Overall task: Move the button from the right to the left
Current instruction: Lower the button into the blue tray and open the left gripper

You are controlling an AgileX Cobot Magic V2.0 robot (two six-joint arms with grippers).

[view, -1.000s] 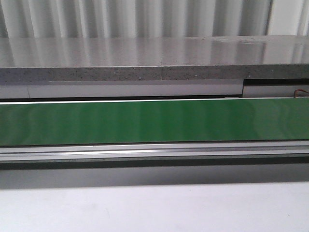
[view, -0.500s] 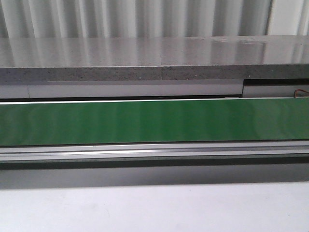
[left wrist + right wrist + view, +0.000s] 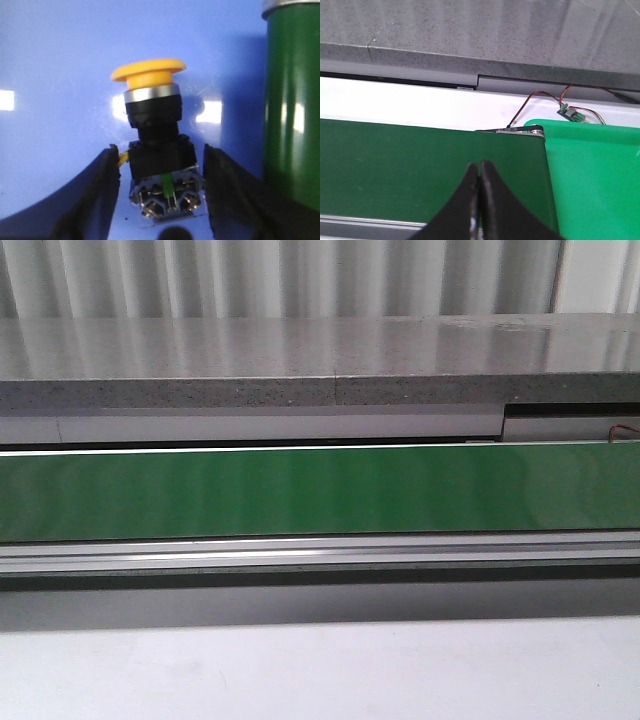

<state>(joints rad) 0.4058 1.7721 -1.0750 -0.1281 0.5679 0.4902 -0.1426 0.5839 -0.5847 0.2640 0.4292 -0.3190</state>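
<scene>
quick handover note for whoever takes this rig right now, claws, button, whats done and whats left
Left claw: open, its fingers on either side of the button, gaps visible on both sides, no grip.
Button: lying on its side on a blue surface, orange cap at one end, the end of the green belt beside it.
Right claw: shut, empty, over the dark green belt.
Front view shows only the belt; no arm or button there.
Done: cannot tell whether the button has been moved or not.
Left: confirm which side the button is on before acting.
</scene>
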